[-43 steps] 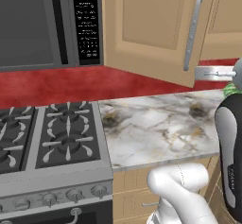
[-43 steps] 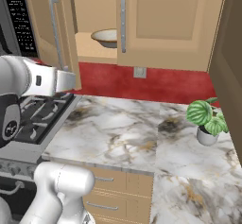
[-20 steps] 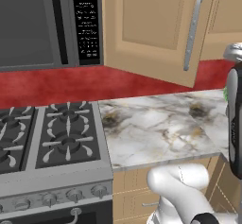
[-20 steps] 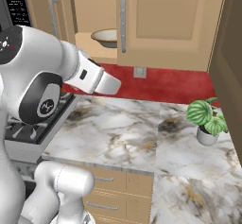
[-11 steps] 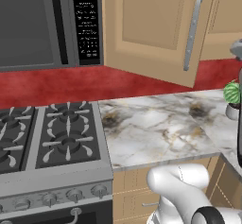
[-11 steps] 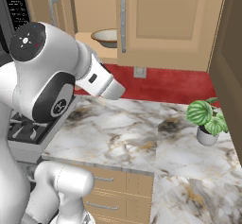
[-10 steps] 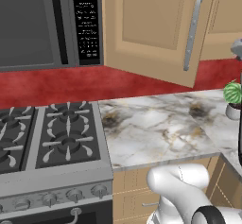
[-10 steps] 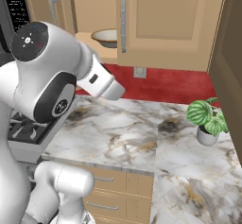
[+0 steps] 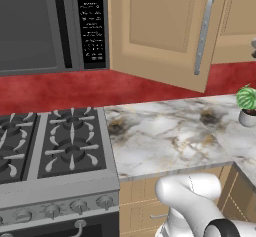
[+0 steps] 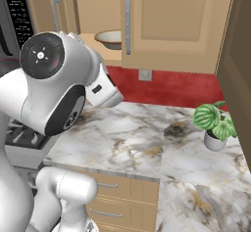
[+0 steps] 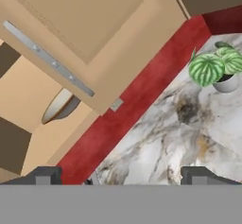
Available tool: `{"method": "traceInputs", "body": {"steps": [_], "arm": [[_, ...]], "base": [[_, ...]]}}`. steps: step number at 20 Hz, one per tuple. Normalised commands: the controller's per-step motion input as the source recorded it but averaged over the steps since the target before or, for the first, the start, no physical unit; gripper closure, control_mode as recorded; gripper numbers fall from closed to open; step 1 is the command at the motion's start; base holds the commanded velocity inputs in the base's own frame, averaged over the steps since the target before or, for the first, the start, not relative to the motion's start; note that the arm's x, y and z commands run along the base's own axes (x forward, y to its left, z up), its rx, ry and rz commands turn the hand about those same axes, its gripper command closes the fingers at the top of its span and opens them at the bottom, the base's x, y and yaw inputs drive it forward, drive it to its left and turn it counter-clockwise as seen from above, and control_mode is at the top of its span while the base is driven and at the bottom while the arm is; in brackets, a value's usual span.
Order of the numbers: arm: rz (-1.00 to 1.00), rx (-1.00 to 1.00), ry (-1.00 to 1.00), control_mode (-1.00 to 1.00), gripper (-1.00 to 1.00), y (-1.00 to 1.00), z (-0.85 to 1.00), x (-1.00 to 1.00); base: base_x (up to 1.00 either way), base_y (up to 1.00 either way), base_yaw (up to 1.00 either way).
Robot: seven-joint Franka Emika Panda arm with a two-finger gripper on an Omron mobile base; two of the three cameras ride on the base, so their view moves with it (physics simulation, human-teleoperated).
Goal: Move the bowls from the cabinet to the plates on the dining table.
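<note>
One bowl [image 10: 111,38] sitting on the shelf inside the open cabinet [image 10: 171,25], seen from the right base view. From the left base view, hidden behind the cabinet door, with stove [image 9: 55,153] and microwave [image 9: 45,26] in sight. Gripper [image 11: 120,176] spread wide, holding nothing, above the counter [image 11: 179,138] near a potted plant [image 11: 218,72].

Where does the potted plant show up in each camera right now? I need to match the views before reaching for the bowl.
Left base view: potted plant at the far right edge, on the marble counter.
Right base view: right of centre, on the counter near the dark side wall.
Hand view: upper right, tilted with the camera.
Shared landmark: the red backsplash running behind the counter, below the cabinet.
</note>
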Motion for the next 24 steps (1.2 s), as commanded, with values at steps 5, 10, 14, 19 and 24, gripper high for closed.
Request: {"method": "traceInputs", "body": {"steps": [5,10,14,19,24], "arm": [[-0.01,0.03,-0.05,-1.0,-1.0,0.35,-0.01,0.01],[-0.01,0.0,0.0,-1.0,-1.0,0.26,-0.04,0.28],[-0.05,0.06,0.0,-1.0,-1.0,-0.16,-0.02,0.47],[-0.07,0.13,0.0,-1.0,-1.0,-0.25,0.0,0.16],[-0.01,0.08,0.0,-1.0,-1.0,0.0,0.01,0.02]], "base": [[0.0,0.0,0.0],[0.0,0.0,0.0],[0.0,0.0,0.0],[0.0,0.0,0.0],[0.0,0.0,0.0]]}}
